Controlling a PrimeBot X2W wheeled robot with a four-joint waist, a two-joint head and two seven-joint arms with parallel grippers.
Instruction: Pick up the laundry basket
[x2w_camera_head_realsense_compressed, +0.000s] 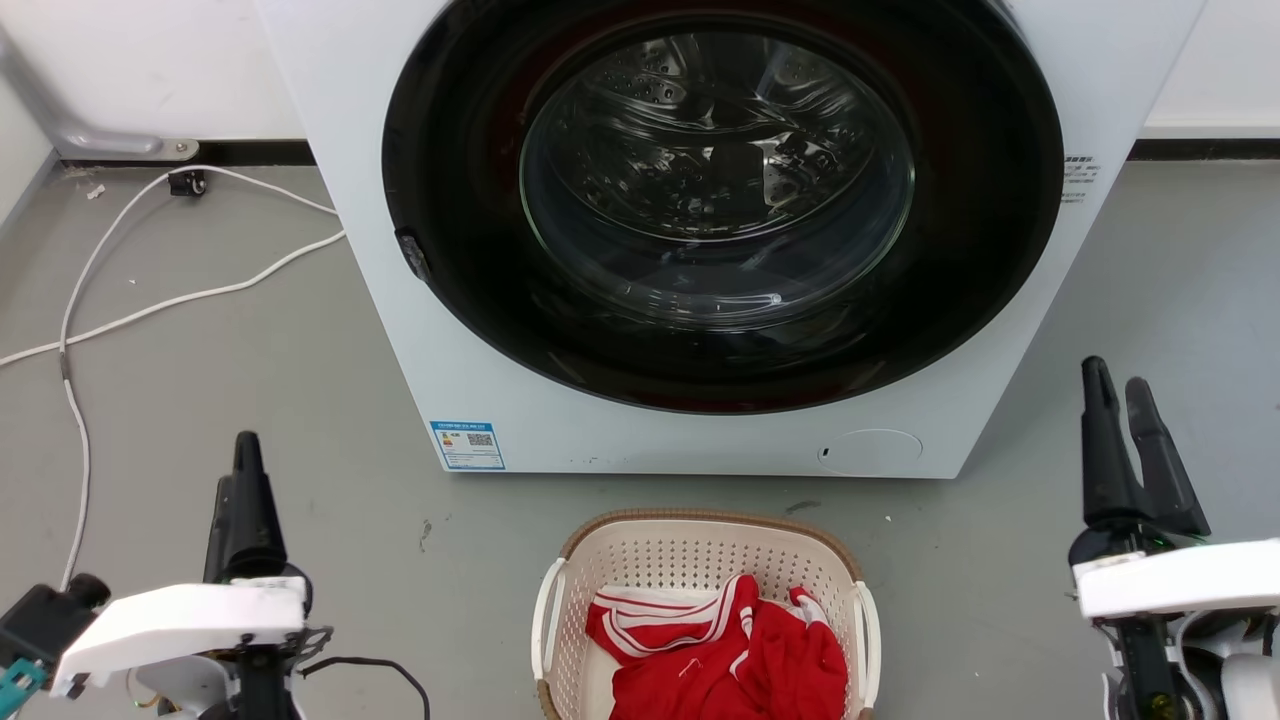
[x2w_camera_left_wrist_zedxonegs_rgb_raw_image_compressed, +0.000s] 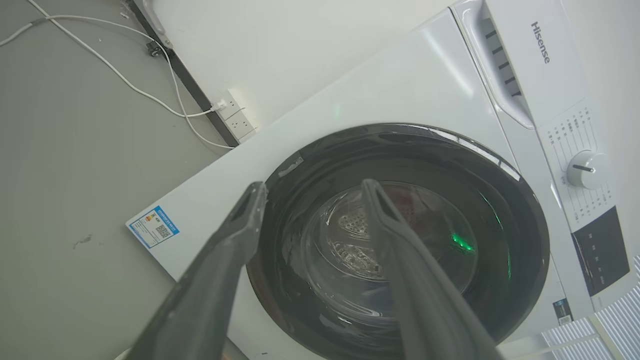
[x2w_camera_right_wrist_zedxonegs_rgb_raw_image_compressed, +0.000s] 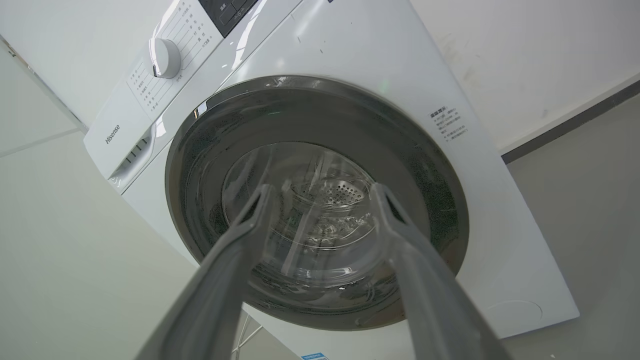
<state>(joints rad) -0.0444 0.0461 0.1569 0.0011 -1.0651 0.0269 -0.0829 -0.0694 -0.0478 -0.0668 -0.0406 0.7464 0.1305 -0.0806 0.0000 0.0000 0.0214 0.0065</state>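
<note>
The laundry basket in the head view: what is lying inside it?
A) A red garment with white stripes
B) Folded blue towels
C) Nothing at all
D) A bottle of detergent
A: a red garment with white stripes lies crumpled inside the laundry basket, which stands in front of the washing machine.
</note>
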